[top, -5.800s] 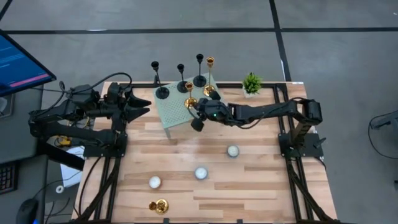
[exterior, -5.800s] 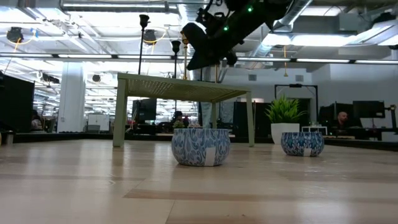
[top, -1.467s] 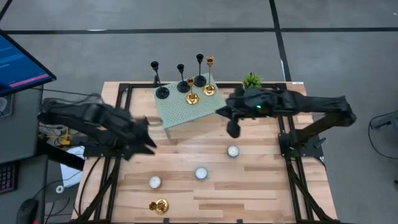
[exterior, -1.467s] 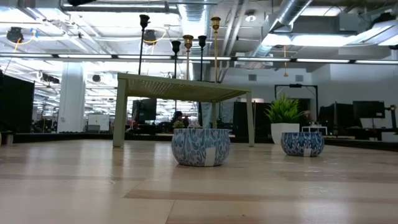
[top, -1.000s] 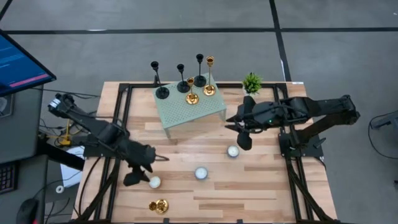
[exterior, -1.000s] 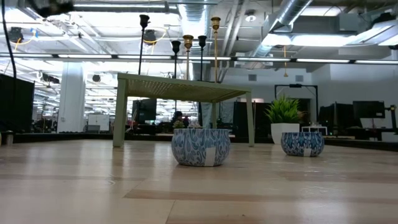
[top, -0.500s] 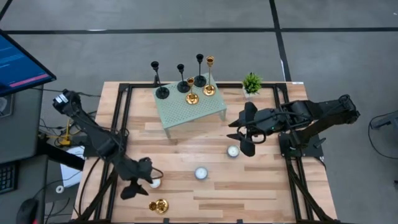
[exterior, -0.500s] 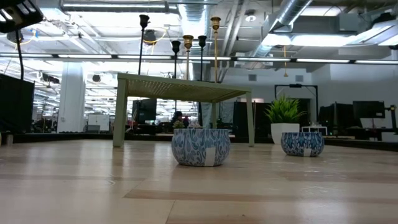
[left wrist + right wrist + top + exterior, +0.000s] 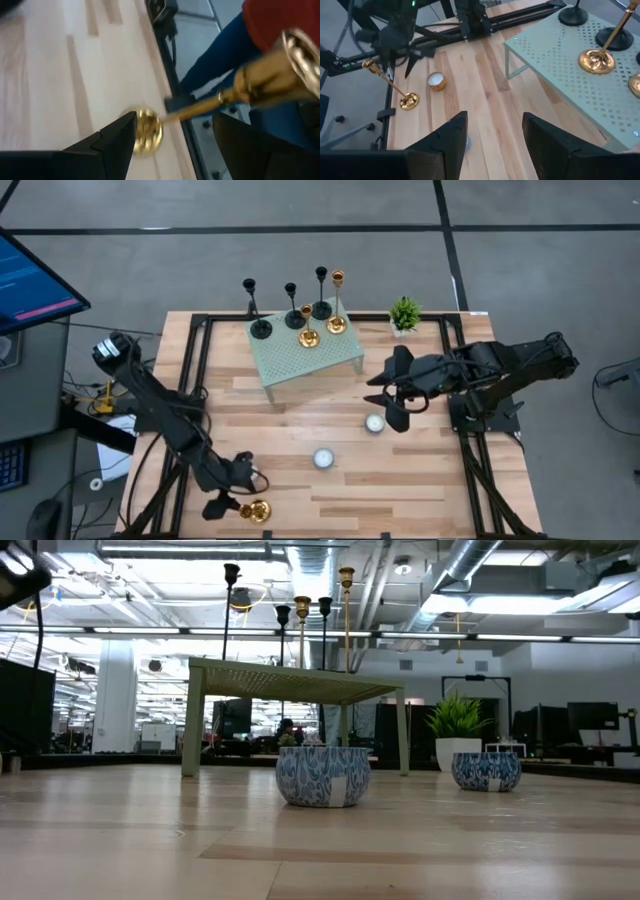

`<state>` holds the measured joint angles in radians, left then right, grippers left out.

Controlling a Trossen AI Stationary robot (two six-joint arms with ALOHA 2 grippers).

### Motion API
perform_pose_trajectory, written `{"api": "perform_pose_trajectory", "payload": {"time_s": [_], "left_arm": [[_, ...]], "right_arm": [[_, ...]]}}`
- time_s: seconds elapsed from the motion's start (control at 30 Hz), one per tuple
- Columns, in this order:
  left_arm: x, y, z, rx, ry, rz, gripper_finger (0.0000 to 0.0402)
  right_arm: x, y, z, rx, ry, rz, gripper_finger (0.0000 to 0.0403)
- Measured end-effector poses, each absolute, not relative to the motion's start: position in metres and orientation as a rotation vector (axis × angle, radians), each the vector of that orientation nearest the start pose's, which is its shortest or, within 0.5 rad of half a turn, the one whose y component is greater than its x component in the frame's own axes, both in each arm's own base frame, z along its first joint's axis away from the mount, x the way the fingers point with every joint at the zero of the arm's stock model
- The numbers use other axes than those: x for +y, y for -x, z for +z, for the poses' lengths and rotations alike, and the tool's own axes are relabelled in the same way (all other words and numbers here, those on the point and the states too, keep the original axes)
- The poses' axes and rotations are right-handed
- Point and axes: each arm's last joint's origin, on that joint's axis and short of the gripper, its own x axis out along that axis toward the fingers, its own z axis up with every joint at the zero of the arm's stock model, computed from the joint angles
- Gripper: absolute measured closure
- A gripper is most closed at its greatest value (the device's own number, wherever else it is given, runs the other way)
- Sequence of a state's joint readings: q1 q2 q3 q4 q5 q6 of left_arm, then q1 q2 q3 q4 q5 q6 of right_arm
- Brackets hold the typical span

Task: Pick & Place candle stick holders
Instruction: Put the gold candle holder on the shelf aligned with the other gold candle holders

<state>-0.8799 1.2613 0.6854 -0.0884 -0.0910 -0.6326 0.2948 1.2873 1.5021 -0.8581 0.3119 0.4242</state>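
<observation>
Clearly the left gripper is the nearer one: it hangs over the table's front-left corner, jaws spread, gripping nothing. Gold holder lies just ahead of the fingers, stem slanting between them, disc base on the wood near the table edge, cup end raised. From the right wrist view it stands tilted, base down, beside a tealight. Long axis runs oblique; the jaws want to straddle the stem. Right gripper waits mid-table, part open, empty, well apart.
</observation>
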Motion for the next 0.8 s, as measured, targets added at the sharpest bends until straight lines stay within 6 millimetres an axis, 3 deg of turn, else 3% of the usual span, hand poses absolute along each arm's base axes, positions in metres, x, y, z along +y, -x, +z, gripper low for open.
{"api": "perform_pose_trajectory", "payload": {"time_s": [0.3, 0.53, 0.67, 0.8], "left_arm": [[-0.209, -0.177, 0.187, 0.811, 0.203, -0.543, 0.0142], [-0.212, -0.180, 0.189, 0.771, 0.231, -0.548, 0.0147], [-0.212, -0.180, 0.189, 0.776, 0.252, -0.539, 0.0183], [-0.213, -0.180, 0.191, 0.768, 0.262, -0.542, 0.0244]], "right_arm": [[0.059, -0.236, 0.414, 0.585, -0.238, -0.145, 0.0219], [0.058, -0.235, 0.414, 0.592, -0.237, -0.144, 0.0225], [0.058, -0.235, 0.414, 0.595, -0.235, -0.145, 0.0229], [0.057, -0.235, 0.413, 0.604, -0.241, -0.155, 0.0234]]}}
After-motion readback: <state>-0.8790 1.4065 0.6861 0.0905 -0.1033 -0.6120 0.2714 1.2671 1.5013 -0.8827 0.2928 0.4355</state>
